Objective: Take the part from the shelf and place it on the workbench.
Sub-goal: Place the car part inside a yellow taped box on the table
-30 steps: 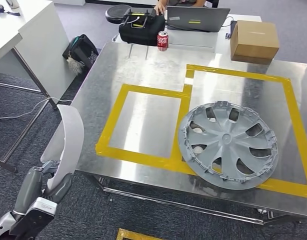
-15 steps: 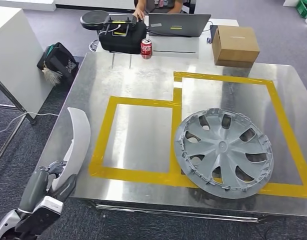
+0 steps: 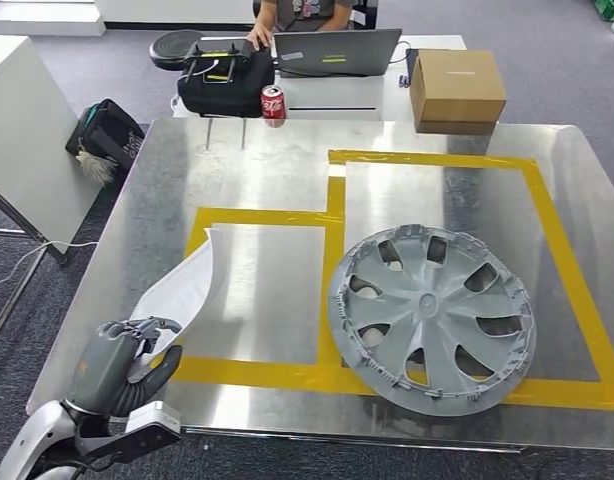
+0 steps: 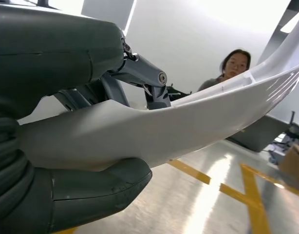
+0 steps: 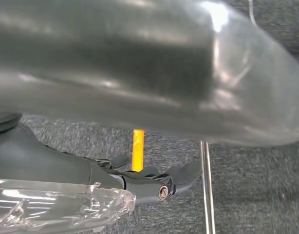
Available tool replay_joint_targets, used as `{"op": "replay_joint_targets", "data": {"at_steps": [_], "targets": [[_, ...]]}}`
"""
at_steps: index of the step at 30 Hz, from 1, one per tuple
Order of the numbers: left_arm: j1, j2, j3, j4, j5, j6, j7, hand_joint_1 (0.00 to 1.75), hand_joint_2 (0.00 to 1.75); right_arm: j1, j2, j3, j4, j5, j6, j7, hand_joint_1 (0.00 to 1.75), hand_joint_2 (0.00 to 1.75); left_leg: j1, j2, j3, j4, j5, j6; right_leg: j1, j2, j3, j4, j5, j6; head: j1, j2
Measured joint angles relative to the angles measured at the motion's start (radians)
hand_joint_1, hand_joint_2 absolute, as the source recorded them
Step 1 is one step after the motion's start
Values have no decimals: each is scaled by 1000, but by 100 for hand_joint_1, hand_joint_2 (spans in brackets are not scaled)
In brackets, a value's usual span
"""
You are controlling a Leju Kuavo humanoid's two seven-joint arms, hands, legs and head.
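Left hand (image 3: 119,365) grips the white part (image 3: 185,290); wrist view shows thumb (image 4: 100,195) beneath.

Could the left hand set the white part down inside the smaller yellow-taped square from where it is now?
Probably yes. The left hand holds the white part at the near left edge of the workbench, with the part's tip already over the taped square. That square is bare; the wheel cover lies beside it.
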Motion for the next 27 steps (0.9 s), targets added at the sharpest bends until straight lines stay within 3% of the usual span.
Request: {"op": "replay_joint_targets", "data": {"at_steps": [7, 19, 27], "targets": [[-78, -6, -51, 43, -155, -11, 56, 175, 175, -21, 0, -14, 23, 40, 27, -17, 0, 0, 0, 0, 1, -8, 5, -12, 1, 0, 0, 0, 1, -6, 1, 0], [-188, -7, -154, 161, -301, -54, 111, 175, 175, -49, 0, -42, 64, 126, 68, -54, 0, 0, -1, 0, 2, -8, 6, -13, 0, 0, 4, -6, 5, -5, 1, 0], [-374, -23, -268, 354, -306, -96, 78, 175, 175, -108, 0, -77, 129, 208, 86, -99, 0, 0, -2, 1, 3, -8, 7, -13, -1, 1, 5, -7, 7, -5, 1, 0]]}}
